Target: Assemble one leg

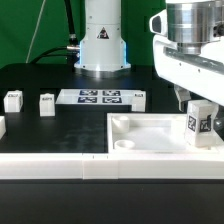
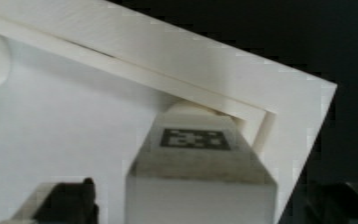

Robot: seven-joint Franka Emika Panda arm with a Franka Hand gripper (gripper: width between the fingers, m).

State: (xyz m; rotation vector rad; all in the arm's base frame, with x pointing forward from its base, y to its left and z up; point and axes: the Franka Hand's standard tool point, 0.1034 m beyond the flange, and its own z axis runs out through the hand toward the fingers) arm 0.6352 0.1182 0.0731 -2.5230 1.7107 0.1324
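My gripper point(image 1: 197, 112) is at the exterior view's right, open around a leg point(image 1: 199, 124), a small white post with a marker tag on its face. The leg stands upright at the right corner of the white square tabletop point(image 1: 150, 137). In the wrist view the leg point(image 2: 201, 160) sits between the dark fingers point(image 2: 69, 200), its tagged end pressed into the inner corner of the tabletop's rim point(image 2: 247, 75). Whether its foot sits in a socket is hidden.
Two more legs point(image 1: 13, 99) point(image 1: 46, 102) stand at the left, and another point(image 1: 2, 127) at the left edge. The marker board point(image 1: 100, 97) lies before the robot base point(image 1: 102, 45). A white bar point(image 1: 60, 165) runs along the front.
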